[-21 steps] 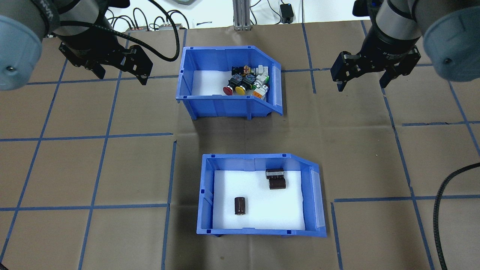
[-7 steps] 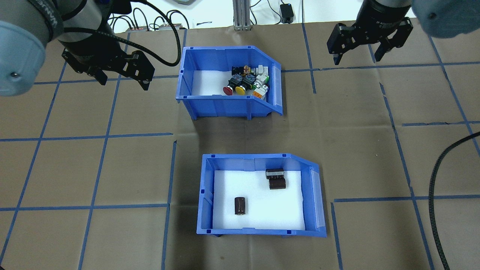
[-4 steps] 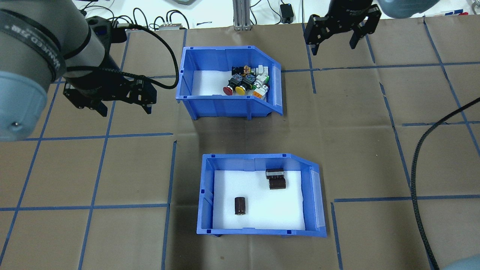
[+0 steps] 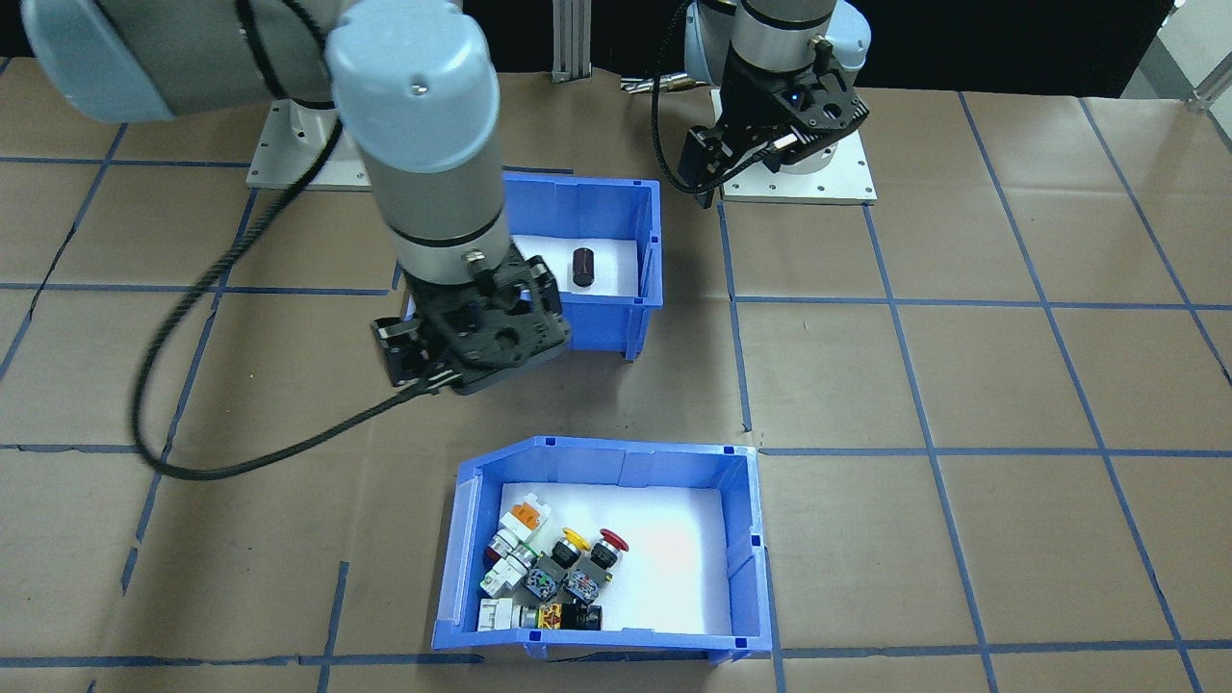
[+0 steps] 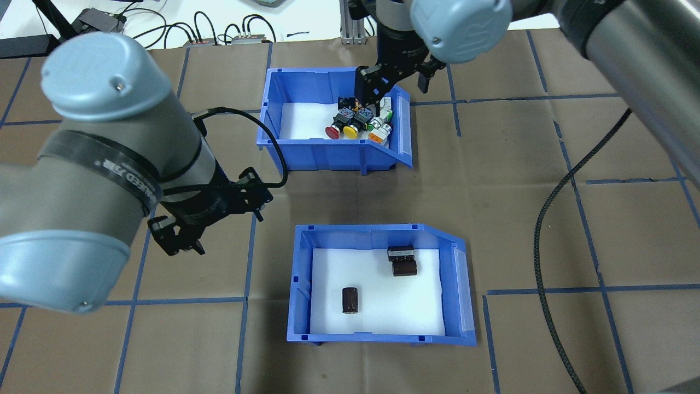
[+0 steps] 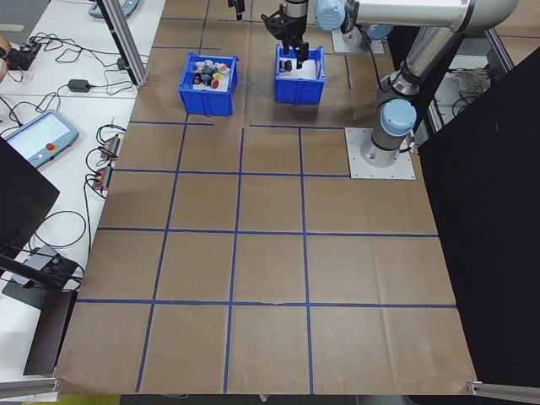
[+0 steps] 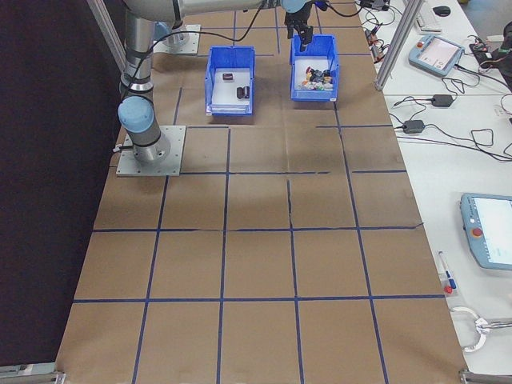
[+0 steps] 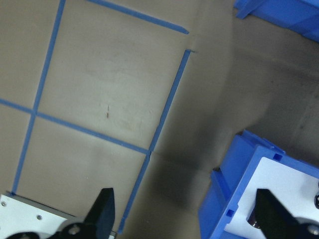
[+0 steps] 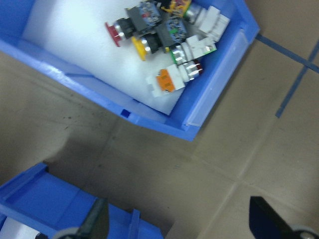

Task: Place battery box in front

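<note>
Approaching: both arms hang above the table; we see neither touching a bin.
Left gripper [image 5: 210,219]: jaws apart and empty, over bare paper just beside the battery box [image 5: 377,284], off its closed short wall. In the left wrist view, one dark fingertip [image 8: 105,209] hangs over the paper, the other over the box corner.
Right gripper [image 5: 391,82]: jaws apart and empty, above the switch bin [image 5: 333,120], over its sloped end.
Nearer arm: we judge the left, which hangs beside the box; the right is well apart from it.
Bearing: from the left jaws the box lies toward the table's middle, slightly nearer the robot.
Box place: it lies nearer the robot than the switch bin, the two apart.
Long axis: across the table, left to right, in line with the bin's.
Facing: its sloped, cut-away side points to the robot's right, away from the left gripper.
Contents: three dark cylinders [image 5: 350,300] on white foam.
</note>
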You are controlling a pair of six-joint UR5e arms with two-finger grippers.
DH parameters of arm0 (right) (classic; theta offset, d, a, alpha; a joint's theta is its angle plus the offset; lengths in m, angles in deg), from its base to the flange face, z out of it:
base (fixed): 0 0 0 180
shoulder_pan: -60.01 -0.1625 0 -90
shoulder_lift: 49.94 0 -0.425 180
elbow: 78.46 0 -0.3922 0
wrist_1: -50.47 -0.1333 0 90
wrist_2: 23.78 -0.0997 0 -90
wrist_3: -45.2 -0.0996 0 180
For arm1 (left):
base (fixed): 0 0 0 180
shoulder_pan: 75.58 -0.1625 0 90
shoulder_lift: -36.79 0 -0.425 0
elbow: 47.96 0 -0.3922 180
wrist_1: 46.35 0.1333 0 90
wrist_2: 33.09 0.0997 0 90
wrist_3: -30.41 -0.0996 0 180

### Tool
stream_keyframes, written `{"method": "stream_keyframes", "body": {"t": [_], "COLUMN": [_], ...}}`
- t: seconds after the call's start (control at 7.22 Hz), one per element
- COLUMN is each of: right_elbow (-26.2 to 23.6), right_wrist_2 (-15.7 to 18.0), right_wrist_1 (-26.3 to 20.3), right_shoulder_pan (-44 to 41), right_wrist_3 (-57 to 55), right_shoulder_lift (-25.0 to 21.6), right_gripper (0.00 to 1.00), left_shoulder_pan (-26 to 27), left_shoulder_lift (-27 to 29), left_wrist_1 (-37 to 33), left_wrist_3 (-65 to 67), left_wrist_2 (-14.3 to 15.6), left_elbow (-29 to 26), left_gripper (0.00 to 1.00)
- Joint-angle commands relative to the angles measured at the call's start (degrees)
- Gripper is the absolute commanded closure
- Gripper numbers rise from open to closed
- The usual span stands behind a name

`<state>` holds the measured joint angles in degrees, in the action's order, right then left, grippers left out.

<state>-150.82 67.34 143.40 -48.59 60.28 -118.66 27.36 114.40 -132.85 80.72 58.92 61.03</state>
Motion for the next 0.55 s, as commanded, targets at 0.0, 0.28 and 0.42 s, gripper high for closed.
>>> {"method": "stream_keyframes", "body": {"t": [0.0,0.28,0.42], "right_elbow": [0.2,0.29,0.29], "right_wrist_2": [0.29,0.38,0.47], "right_wrist_1": [1.11,6.78,9.96], "right_shoulder_pan": [-6.87,-9.88,-10.32], "right_wrist_3": [13.15,26.0,33.28], "right_shoulder_lift": [4.28,6.93,8.5], "right_gripper": [0.0,0.0,0.0], "left_shoulder_pan": [9.08,16.03,18.93], "left_shoulder_lift": [-0.7,-0.7,-0.18], "left_wrist_1": [0.45,12.77,18.68], "left_wrist_3": [30.41,56.62,64.83], "left_wrist_2": [-0.33,-6.29,-6.31], "left_elbow": [3.49,10.15,12.62], "left_gripper": [0.01,0.01,0.01]}}
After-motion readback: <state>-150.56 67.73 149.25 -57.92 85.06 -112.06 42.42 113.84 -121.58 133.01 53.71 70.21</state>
